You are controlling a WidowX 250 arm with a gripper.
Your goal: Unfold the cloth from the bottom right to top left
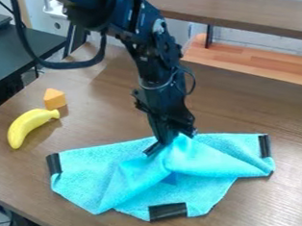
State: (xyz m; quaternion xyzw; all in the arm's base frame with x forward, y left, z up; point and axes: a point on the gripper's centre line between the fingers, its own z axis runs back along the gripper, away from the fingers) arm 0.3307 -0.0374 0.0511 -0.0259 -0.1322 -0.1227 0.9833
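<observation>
Camera view: we see the gripper (pixel 171 143) pointing down at the upper middle of the cloth (pixel 87 179), where raised folds bunch against it; we cannot tell whether it is grasping or released. The cloth lies rumpled on the table (pixel 103 122), with 3 black patches at its left, right and bottom edges. At left, we note 1 banana (pixel 29 126) beside 1 orange wedge (pixel 54 98).

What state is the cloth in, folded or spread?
Partly folded: the cloth bunches up at the gripper, with a thick fold running off one side, while the end nearer the banana lies flat.
</observation>
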